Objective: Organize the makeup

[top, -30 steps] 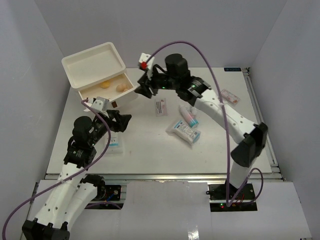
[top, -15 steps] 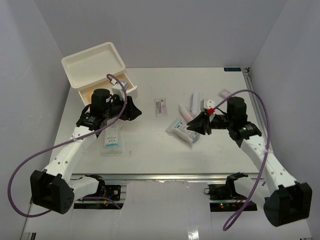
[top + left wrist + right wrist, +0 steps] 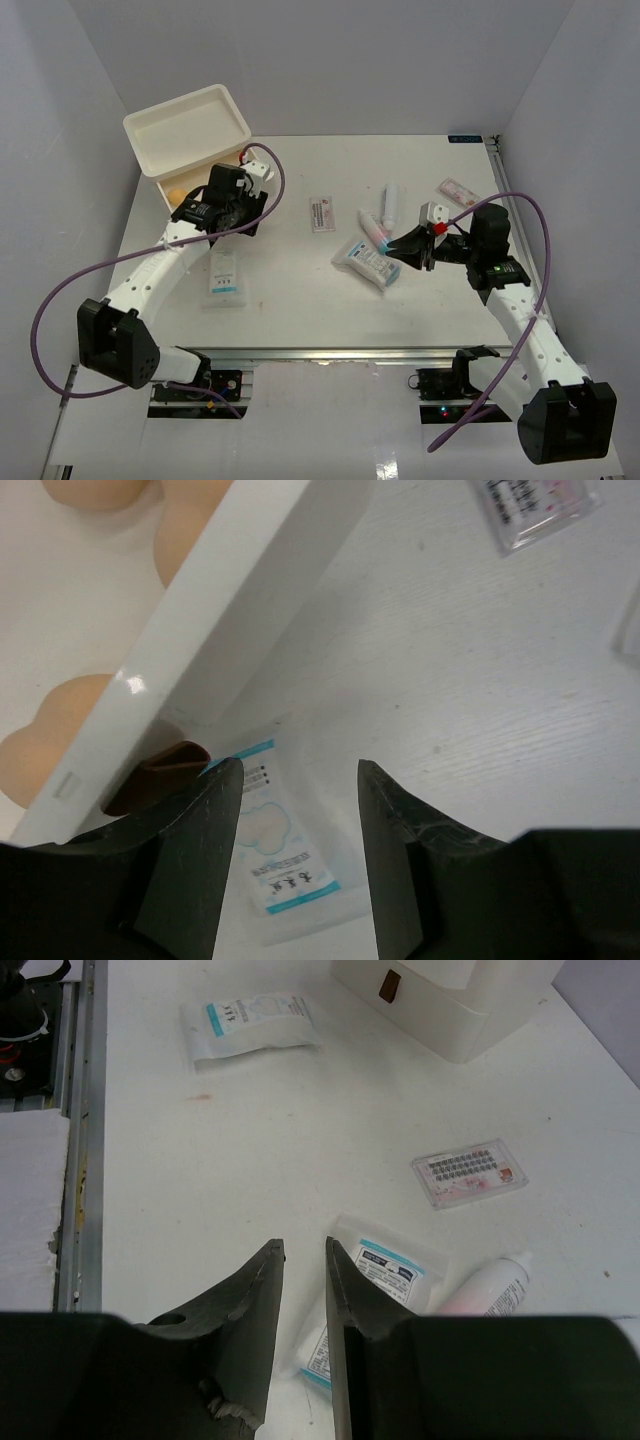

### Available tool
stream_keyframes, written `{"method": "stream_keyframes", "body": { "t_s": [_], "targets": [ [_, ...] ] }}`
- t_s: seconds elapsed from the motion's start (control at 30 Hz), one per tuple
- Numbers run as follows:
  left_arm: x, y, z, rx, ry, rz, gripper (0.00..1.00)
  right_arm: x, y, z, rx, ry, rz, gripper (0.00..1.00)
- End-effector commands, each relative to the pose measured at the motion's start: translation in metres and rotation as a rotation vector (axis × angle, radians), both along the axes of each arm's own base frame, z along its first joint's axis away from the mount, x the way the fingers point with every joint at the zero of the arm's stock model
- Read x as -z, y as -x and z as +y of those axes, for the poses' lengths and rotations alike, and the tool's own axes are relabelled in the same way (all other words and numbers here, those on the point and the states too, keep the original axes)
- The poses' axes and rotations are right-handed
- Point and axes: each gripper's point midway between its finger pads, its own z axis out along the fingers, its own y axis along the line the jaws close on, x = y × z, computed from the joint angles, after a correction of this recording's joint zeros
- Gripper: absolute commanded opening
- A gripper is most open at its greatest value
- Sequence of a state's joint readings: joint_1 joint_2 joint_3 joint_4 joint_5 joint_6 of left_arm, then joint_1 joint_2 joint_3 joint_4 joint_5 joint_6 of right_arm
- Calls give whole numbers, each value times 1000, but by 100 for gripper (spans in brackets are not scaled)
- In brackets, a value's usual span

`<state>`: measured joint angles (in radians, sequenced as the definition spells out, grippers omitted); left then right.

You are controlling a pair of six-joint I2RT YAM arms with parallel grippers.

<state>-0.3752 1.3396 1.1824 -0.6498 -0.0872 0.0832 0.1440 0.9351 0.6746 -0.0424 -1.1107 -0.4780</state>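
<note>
My left jaws are open and hold nothing. They hang right by the front of the white drawer box (image 3: 190, 130), and a puffy sachet pack (image 3: 285, 865) lies on the table (image 3: 300, 300) close by them. My right jaws have only a thin gap between them and hold nothing too. They hover over the table near a sachet pack (image 3: 385, 1265) and a white tube (image 3: 490, 1285). Some tan sponges (image 3: 60, 740) sit in the drawer already. The rest of the makeup is spread out on the table. There is a see-through packet (image 3: 468, 1172) with tiny dark marks in the middle, and a pink and white packet (image 3: 458, 190) far over by the right edge. I think the sachets are very light and bendy. They are puffy and stand up from the table, so I would grip one by its sides. The tubes look light, hard and round, so one may roll or slip away. I would take it across the middle, one finger on each side. The packets look thin and stiff, so I would hold them by their long edges. The sponges look soft and squashy, so a gentle squeeze should be enough.
</note>
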Motion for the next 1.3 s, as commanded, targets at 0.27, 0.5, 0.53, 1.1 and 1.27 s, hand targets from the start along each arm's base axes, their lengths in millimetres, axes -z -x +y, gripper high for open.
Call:
{"method": "stream_keyframes", "body": {
  "t_s": [0.27, 0.5, 0.53, 1.1, 1.27],
  "targets": [
    [-26, -50, 44, -30, -380, -128, 96, -2, -4, -1, -6, 5, -18, 30],
    [-38, -65, 51, -53, -372, -187, 98, 0, -5, 0, -9, 7, -7, 30],
    [-36, -66, 52, -56, -370, -187, 98, 0, -6, 0, -7, 8, -6, 30],
    [-47, -122, 84, -168, -301, -308, 98, 1, -6, -1, -1, 10, -2, 31],
    [-41, -135, 94, -202, -293, -313, 98, 2, -6, -2, 2, 10, 1, 31]
  ]
}}
